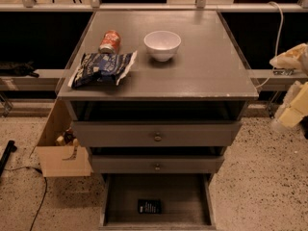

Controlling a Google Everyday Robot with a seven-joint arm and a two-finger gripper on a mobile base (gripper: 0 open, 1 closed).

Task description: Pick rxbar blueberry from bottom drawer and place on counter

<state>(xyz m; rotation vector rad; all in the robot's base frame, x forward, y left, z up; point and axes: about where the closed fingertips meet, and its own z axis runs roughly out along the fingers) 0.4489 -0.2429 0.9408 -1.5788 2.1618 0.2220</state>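
**Item 1: rxbar blueberry** (149, 206). Small flat dark bar w/ pale print. Lies flat in the bottom drawer (183, 191), which is pulled open well below the counter (207, 76). Sits approx mid-width under the counter's front edge, apart from the drawer walls.
Handling (judged): light, thin, firm inside; wrapper prob. slick and crinkly. Grip from above across the short width, at mid-length. Lies flush w/ the drawer floor, so little edge to catch; may skid.

**Item 2: gripper** (293, 112). Off the counter's right side, above top level, well apart from the bar. Open.

**Item 3: on counter.** Chip bag (102, 69) front-left, can (110, 41) behind it, white bowl (162, 44) towards mid-back.

**Item 4: knobbed drawers** (157, 136). Two, closed, directly under the counter.
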